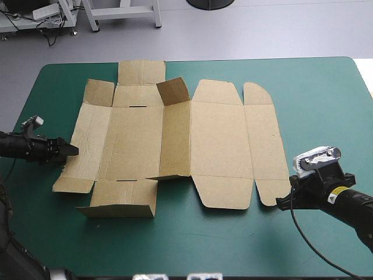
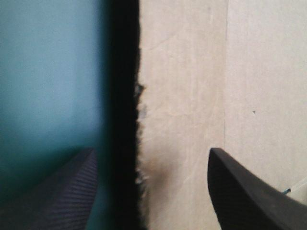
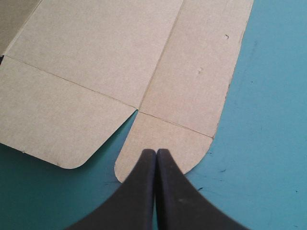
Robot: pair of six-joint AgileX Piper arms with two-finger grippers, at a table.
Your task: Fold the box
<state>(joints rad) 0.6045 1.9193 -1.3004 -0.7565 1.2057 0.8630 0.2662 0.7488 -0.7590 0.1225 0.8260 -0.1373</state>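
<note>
The high view looks down over the whole teal-green table; wrist views sit close over the flat brown cardboard box, left at nine, right at five o'clock.

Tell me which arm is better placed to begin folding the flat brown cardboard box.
Probably left: the black left gripper, open, straddles the box's edge; the right gripper is shut at a corner tab.

Bright, even light from above fills the table. The box throws thin, soft shadows; in the left wrist view a black shadow band lines its edge.
</note>
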